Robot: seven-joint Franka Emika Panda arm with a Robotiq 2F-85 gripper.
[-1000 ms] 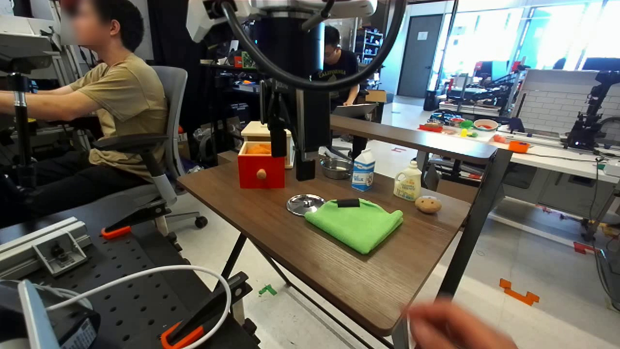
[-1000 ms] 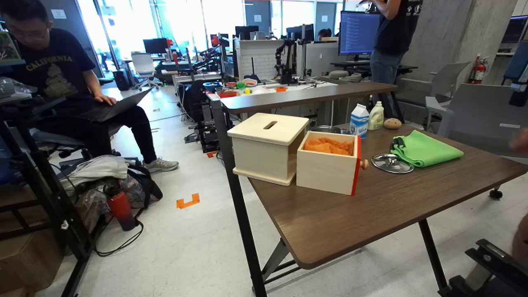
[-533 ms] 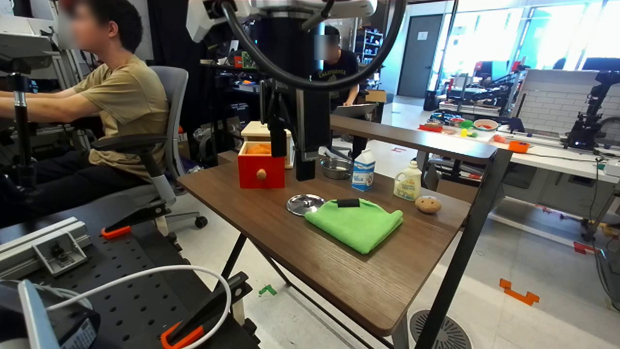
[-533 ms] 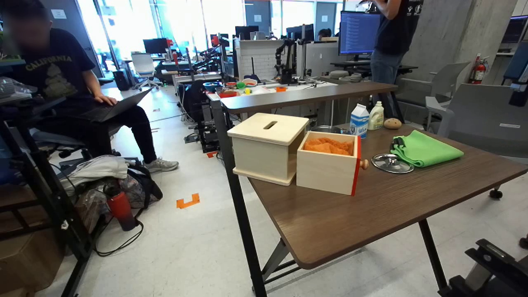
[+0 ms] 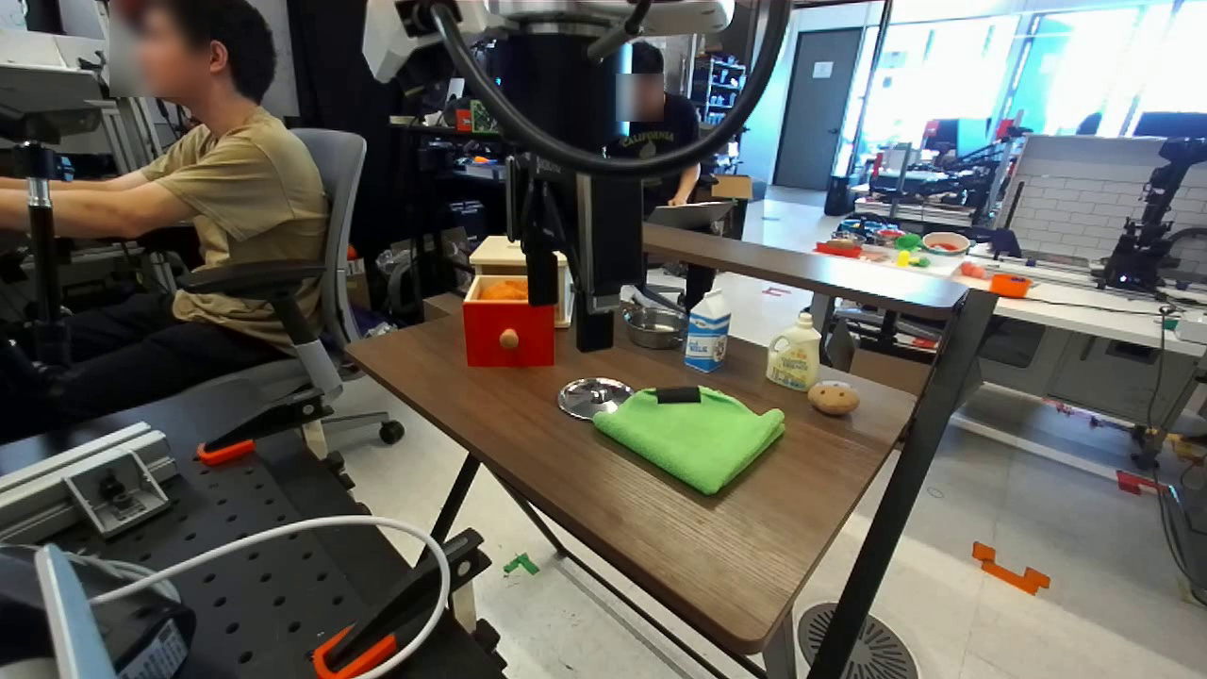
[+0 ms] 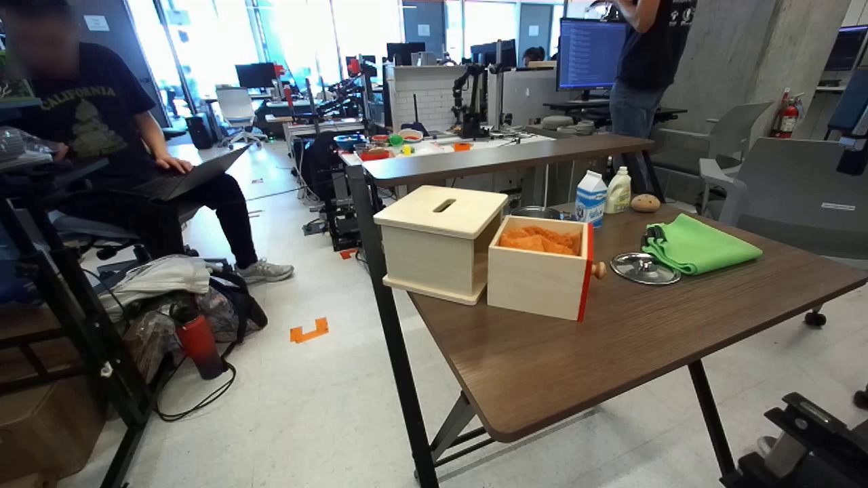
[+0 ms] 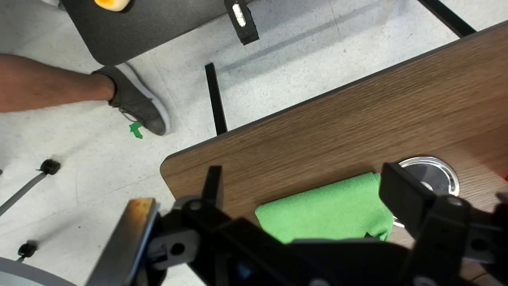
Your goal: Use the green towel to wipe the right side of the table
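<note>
We locate the green towel point(image 5: 693, 438) folded into a pad on the table point(image 5: 698, 542); the folding presumably gives a thick edge for pinching and a compact wiping face. We note the claw point(image 7: 302, 178) above the table, its fingers spread well apart and gripping nothing, which suits an approach to the towel. The metal lid point(image 5: 580, 400) lies at the towel's edge; we cannot tell whether cloth overlaps it, so lifting first may prevent dragging. For strokes, we judge usable the bare wood between the towel and the long edge shown in the wrist view. On the towel's opposite side, the carton point(image 5: 707, 330), bottle point(image 5: 794, 354) and potato point(image 5: 834, 398) limit travel.
</note>
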